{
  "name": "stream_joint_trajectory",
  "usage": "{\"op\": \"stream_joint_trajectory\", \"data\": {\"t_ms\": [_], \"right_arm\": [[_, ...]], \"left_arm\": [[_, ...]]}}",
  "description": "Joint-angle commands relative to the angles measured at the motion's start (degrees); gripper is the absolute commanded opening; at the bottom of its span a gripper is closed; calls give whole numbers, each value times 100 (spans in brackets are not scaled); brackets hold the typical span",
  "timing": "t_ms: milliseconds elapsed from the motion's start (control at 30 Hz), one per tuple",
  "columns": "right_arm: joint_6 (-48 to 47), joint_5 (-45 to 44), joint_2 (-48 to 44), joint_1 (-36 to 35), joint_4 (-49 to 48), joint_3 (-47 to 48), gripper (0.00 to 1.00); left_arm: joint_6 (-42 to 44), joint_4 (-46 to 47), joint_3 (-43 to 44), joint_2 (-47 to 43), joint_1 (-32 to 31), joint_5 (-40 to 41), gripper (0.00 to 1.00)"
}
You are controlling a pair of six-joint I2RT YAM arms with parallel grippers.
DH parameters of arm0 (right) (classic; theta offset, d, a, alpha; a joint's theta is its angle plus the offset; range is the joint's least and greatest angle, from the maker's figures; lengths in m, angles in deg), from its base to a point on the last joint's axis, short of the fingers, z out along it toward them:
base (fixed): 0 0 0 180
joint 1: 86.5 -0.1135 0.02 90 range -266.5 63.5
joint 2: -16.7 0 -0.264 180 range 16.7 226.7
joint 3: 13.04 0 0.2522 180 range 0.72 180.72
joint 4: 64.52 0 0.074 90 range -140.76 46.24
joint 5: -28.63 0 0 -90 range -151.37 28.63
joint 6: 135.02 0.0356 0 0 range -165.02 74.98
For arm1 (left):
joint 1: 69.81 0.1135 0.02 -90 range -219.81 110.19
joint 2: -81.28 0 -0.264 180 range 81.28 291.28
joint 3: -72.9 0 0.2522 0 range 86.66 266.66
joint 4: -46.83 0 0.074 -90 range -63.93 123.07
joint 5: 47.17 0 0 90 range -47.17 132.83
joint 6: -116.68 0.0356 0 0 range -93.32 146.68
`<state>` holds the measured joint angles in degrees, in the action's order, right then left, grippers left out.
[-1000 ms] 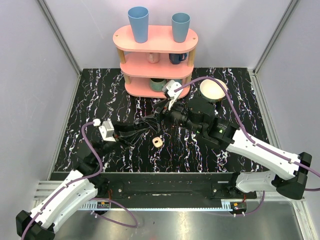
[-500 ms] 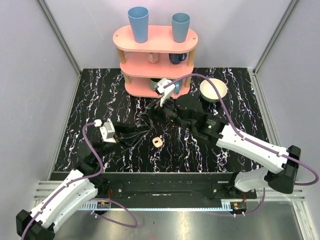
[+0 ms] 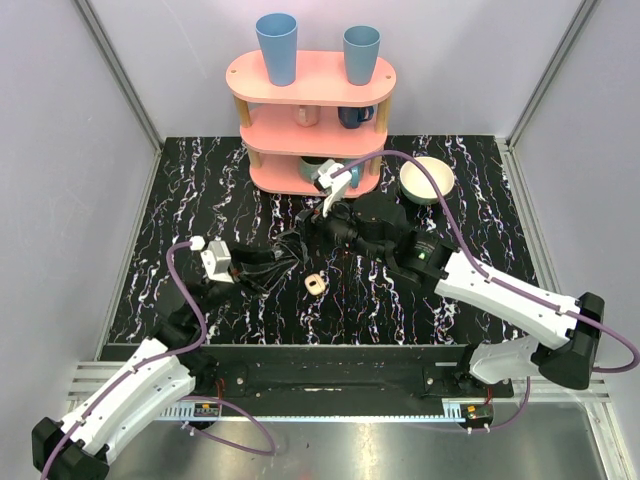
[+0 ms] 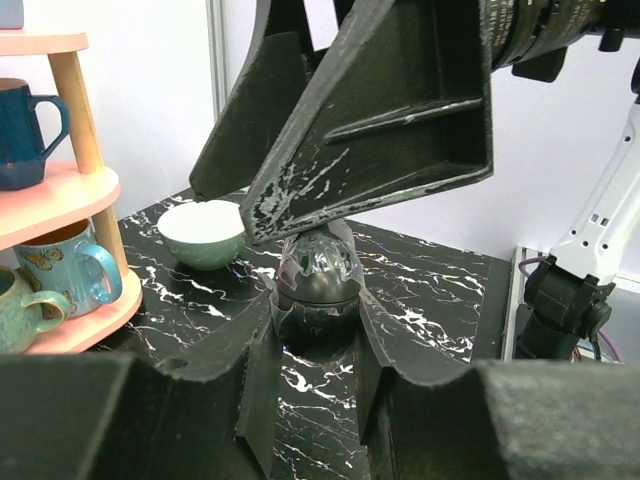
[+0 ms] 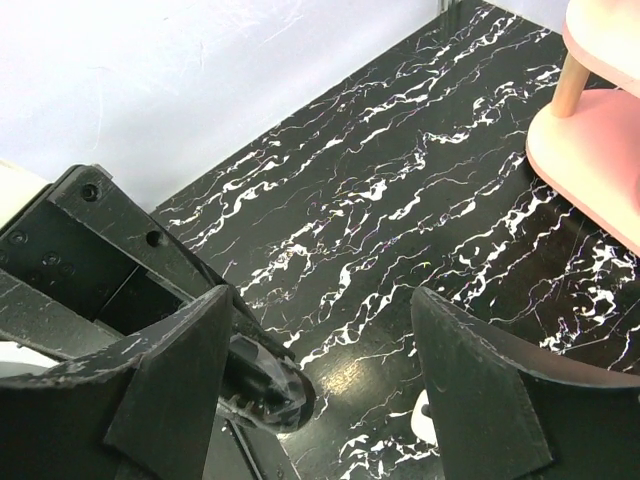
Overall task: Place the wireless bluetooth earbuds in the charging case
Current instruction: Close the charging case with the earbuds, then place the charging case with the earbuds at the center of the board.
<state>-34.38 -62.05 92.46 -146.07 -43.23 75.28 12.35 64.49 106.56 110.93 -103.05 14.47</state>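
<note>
Right fingers (image 5: 478, 385) have swung left; charging case (image 3: 315, 284) lies hollows upward

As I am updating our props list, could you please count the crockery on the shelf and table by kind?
Blue tumblers: 2
Mugs and cups (pink cup, dark blue mug, green mug, light blue mug): 4
Cream bowl: 1
Total: 7

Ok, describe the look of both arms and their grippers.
The left arm and right arm have white shells, black joints and a purple cable looping to a white wrist camera. The left gripper and right gripper are matte black with scuffed wedge-shaped fingers.
</note>
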Motion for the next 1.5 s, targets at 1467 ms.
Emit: {"op": "stream_joint_trajectory", "data": {"t_ms": [1467], "right_arm": [[1670,-3929,-1573,719,240,-1470,96]], "left_arm": [[-1994,-1174,1357,2676,71,-432,0]]}}
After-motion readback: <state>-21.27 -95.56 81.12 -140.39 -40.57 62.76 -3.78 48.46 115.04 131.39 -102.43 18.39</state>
